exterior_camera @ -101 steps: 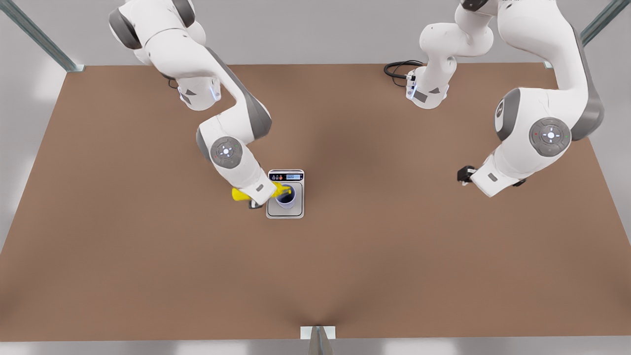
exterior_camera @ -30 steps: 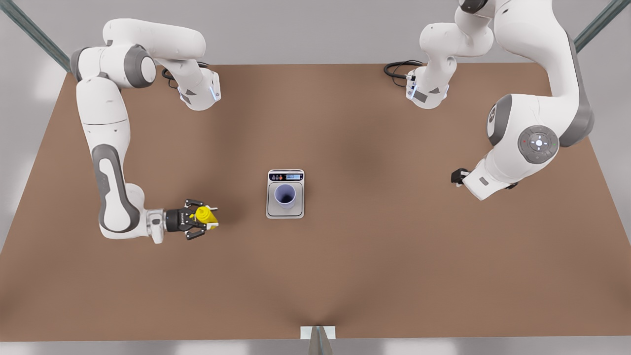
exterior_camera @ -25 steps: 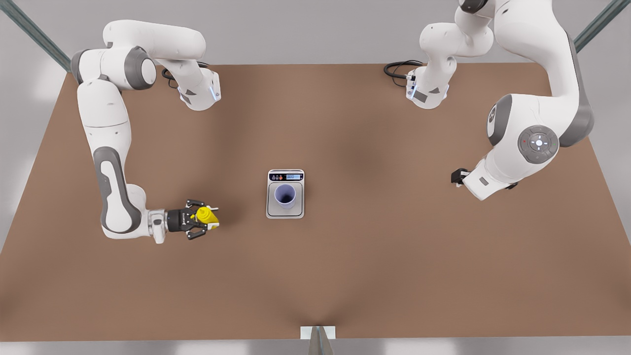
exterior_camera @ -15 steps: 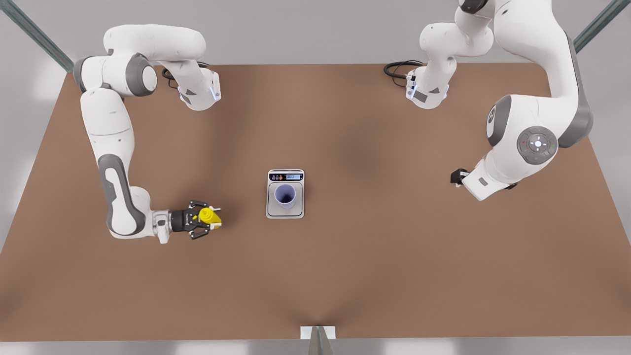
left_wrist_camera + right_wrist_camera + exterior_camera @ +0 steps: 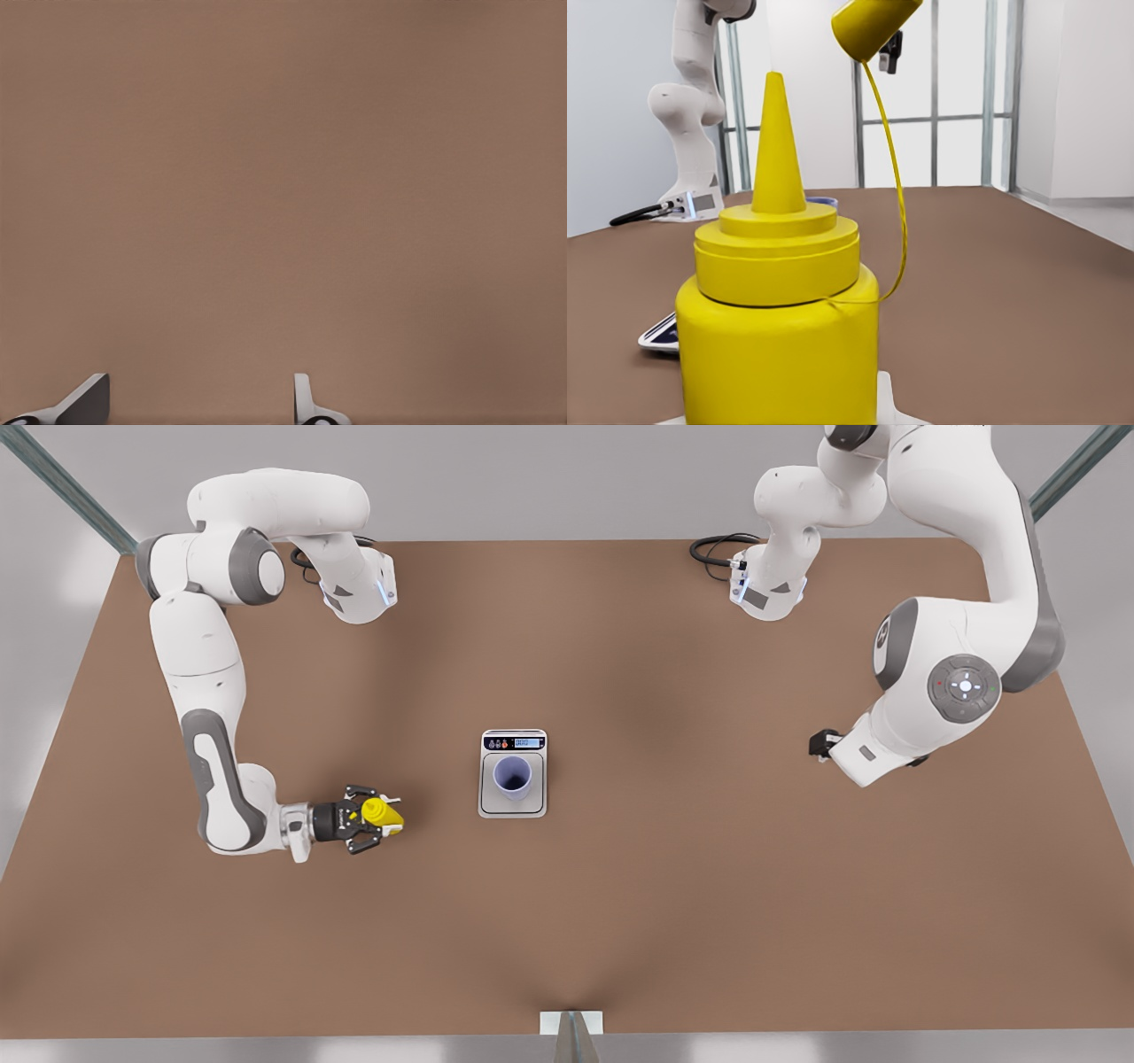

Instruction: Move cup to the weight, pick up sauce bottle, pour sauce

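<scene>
The cup (image 5: 513, 773) already sits on the scale (image 5: 513, 808), well apart from the right claw (image 5: 372, 823) pinching the upright sauce bottle (image 5: 379, 813), so pouring seems done; the left claw (image 5: 199, 398) waits, spread, over bare bench (image 5: 709, 912).

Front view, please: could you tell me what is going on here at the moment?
The right gripper, on the front view's left, holds the yellow sauce bottle upright, off to the side of the kitchen scale. The lavender cup stands on the scale's platform. The left gripper waits open over bare table on the front view's right.
</scene>
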{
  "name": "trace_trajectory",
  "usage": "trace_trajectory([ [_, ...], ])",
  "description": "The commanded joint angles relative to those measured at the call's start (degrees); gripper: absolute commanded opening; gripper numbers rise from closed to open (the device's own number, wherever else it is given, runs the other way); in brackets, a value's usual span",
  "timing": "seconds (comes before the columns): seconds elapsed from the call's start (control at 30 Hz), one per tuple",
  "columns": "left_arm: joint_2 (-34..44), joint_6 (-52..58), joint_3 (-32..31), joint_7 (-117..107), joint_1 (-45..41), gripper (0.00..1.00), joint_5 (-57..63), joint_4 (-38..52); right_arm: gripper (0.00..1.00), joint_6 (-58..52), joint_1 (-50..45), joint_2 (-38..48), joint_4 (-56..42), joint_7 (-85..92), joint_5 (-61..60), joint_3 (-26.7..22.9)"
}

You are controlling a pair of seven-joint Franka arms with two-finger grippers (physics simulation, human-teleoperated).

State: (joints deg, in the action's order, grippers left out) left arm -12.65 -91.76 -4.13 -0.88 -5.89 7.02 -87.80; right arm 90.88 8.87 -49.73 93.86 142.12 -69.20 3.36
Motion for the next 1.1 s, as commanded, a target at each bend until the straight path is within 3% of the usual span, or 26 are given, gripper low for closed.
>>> trace_trajectory([
  [0.0,-0.01,0.00,0.00,0.00,0.00,1.00,0.01,0.00,0.54,0.00,0.01,-0.10,0.00,0.00,-0.05,0.07],
  [0.53,-0.01,0.09,0.00,0.00,-0.09,1.00,0.01,-0.17,0.57,0.27,0.09,-1.33,-0.26,0.44,-0.05,-0.02],
  [0.63,-0.01,0.09,0.00,0.00,-0.09,1.00,0.01,-0.17,0.68,0.27,0.09,-1.33,-0.26,0.35,-0.05,-0.02],
  [0.73,-0.01,0.09,0.00,-0.09,-1.49,1.00,0.01,-0.17,0.89,0.27,0.09,-1.42,-0.26,0.18,-0.05,-0.02],
  [0.77,-0.01,0.09,0.00,0.00,-1.50,1.00,0.10,-0.17,1.00,0.27,0.18,-1.42,-0.26,-0.17,-0.05,-0.02],
  [1.07,-0.36,0.00,0.09,-0.09,-1.50,1.00,0.10,-0.17,1.00,0.27,0.18,-1.42,-0.17,-0.26,0.03,-0.02],
])
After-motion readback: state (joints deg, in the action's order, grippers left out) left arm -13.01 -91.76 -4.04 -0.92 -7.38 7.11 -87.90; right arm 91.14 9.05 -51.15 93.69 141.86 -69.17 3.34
